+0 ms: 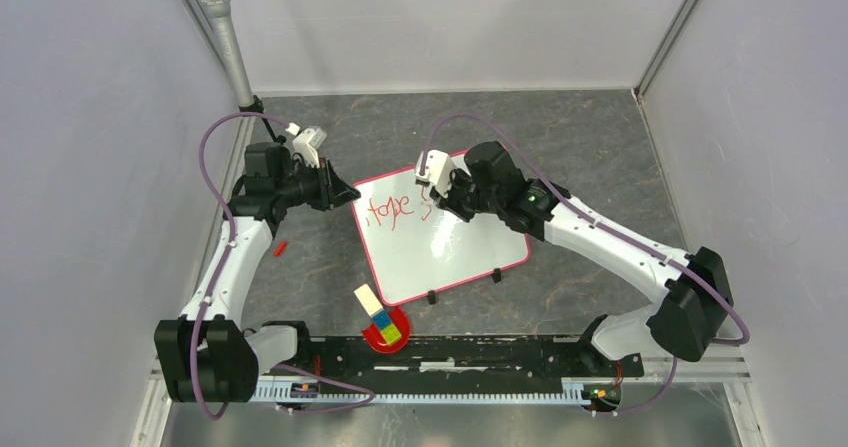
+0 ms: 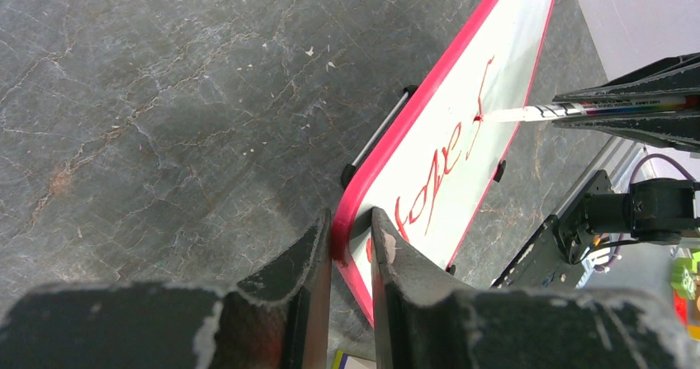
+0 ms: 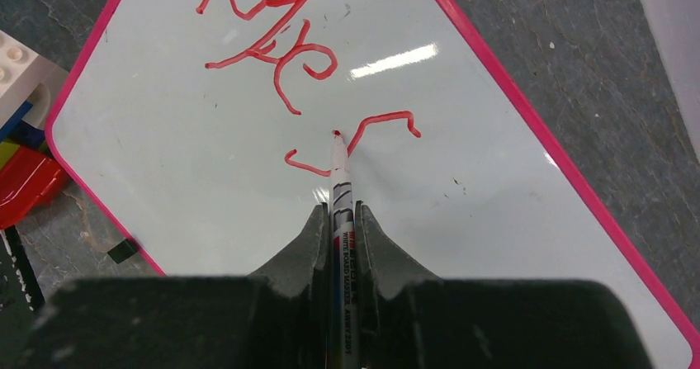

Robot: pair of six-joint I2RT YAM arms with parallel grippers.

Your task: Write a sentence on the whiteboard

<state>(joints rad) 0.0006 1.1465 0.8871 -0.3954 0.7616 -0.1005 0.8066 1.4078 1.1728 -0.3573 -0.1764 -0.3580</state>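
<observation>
Closest to the right wrist camera, the right tool (image 3: 340, 220) was narrowed tight on a whiteboard marker (image 3: 339, 179). Its two dark fingers (image 3: 307, 245) pressed the barrel from either side, and the marker pointed straight out ahead of them. The marker's red tip touched the whiteboard (image 1: 440, 247) at an S-shaped red stroke (image 3: 363, 138). That stroke sat just beside a short red handwritten word (image 3: 264, 43).

The whiteboard stood propped at a slant on the dark, marbled bench (image 1: 560, 147) around its middle. It was turned at an angle, with two small black clips (image 1: 431, 297) on the edge facing the bench's near side. The left tool (image 2: 351, 220) was narrow too. Its fingers straddled the pink border (image 2: 429, 88) at the board's left-hand corner, one finger on each face, gripping it.

Near the middle of the bench's near edge, just off the board's near corner, sat a red dish-like piece (image 1: 385, 335) with coloured blocks (image 1: 384, 325) and a cream block (image 1: 368, 299). A small red cap (image 1: 281, 249) lay on the bench toward its left edge, apart from the board.
</observation>
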